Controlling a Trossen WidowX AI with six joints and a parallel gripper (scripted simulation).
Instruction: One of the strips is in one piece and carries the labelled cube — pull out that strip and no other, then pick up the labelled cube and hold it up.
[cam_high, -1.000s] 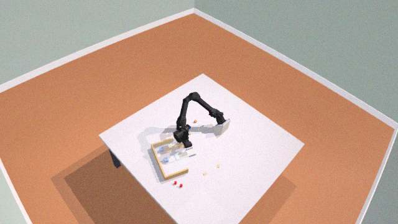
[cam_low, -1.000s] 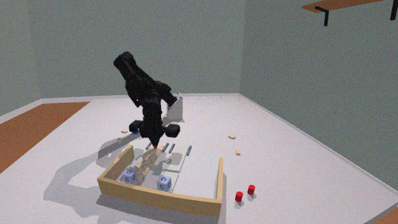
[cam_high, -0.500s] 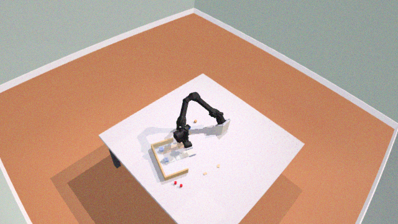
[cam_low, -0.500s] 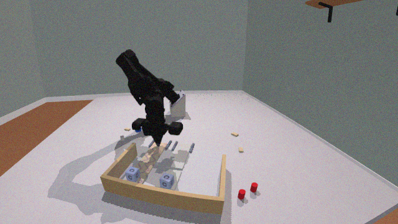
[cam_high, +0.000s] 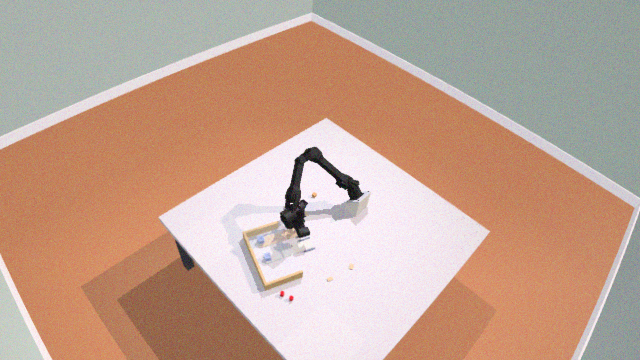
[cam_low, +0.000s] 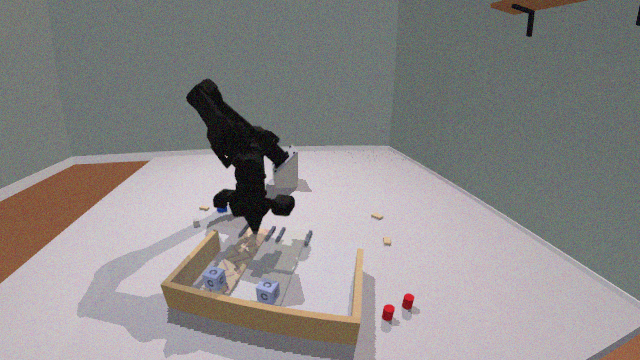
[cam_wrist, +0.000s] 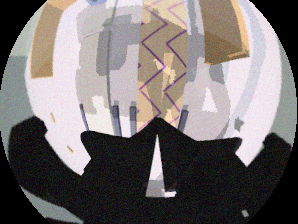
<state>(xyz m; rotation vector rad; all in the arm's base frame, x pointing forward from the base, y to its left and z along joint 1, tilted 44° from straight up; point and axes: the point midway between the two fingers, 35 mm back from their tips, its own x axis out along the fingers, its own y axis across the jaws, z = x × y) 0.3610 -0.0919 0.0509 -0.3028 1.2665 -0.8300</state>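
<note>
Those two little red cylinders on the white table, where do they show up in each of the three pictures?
Top view: the red cylinders stand low and left of centre, just below the near corner of the wooden frame.
Exterior view: the red cylinders sit at lower right, beside the wooden frame's right wall.
Wrist view: not in it.
Shared landmark: the wooden frame, seen in all three.
</note>
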